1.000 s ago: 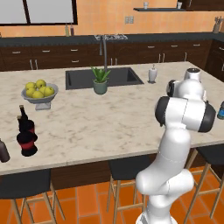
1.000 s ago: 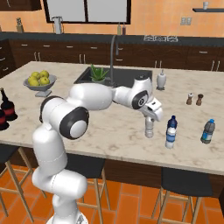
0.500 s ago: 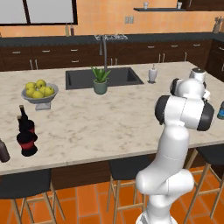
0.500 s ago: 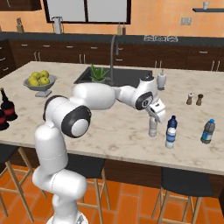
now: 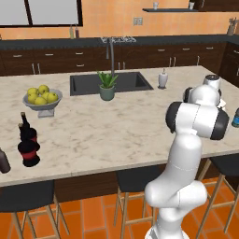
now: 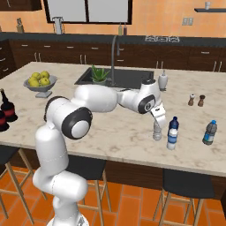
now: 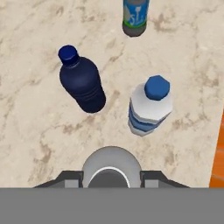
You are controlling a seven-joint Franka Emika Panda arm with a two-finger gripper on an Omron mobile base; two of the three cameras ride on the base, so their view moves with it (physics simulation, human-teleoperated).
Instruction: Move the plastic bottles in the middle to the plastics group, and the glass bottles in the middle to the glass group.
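Rightward the hand (image 6: 157,128) has carried the plain clear ribbed bottle (image 6: 157,131), clamped around it. Just beyond stand the blue-capped bottle (image 7: 150,106) and smooth dark-blue bottle (image 7: 82,80) on the marbled tabletop (image 6: 114,137).

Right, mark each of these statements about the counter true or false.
1. The white-capped bottle sits between the fingers. True.
2. The dark-blue bottle lies on its side. False: it stands upright.
3. The fruit bowl holds yellow fruit. True.
4. The potted plant stands at the counter's right end. False: it stands at the sink's front edge.
5. The blue-capped bottle stands beside the dark-blue bottle. True.
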